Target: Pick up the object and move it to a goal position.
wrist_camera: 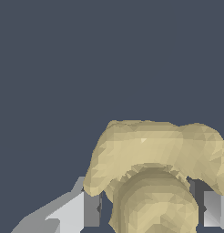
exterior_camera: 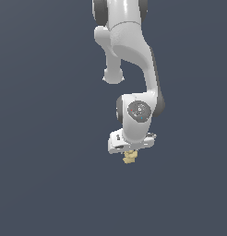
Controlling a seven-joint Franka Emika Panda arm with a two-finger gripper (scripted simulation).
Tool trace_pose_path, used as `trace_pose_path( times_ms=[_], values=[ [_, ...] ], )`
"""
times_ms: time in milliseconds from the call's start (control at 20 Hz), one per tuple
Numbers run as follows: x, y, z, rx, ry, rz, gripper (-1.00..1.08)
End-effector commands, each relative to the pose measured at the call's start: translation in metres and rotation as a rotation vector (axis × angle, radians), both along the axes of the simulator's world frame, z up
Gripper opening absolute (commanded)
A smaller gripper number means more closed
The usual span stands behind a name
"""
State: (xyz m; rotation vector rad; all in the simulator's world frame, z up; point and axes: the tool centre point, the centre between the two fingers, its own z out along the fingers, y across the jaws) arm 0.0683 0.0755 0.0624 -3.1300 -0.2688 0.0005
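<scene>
While the white arm [exterior_camera: 134, 69] reaches down the exterior view's middle, the scene reads so:
Arm: bent, wrist low, against a plain dark blue-grey ground.
Gripper [exterior_camera: 130, 152]: fingers [wrist_camera: 89, 209] pressed on either side of the object, clamped on it.
Object [exterior_camera: 129, 158]: pale yellow-tan, lumpy, between the fingertips, jutting just below the gripper.

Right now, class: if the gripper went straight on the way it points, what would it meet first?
The gripper points down, and the yellow figurine already sits between its fingers. Past that, only the plain dark surface shows; how far off it lies is unclear.
</scene>
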Motion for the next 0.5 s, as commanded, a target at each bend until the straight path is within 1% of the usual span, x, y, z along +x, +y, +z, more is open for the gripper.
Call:
trace_pose_path(
  times_ms=[0, 250, 450],
  values=[
    [-0.002, -0.002, 0.001, 0.0, 0.0, 0.0, -1.0],
    [-0.011, -0.011, 0.006, 0.0, 0.0, 0.0, -1.0],
    [-0.023, -0.023, 0.012, 0.0, 0.0, 0.0, -1.0]
  ],
)
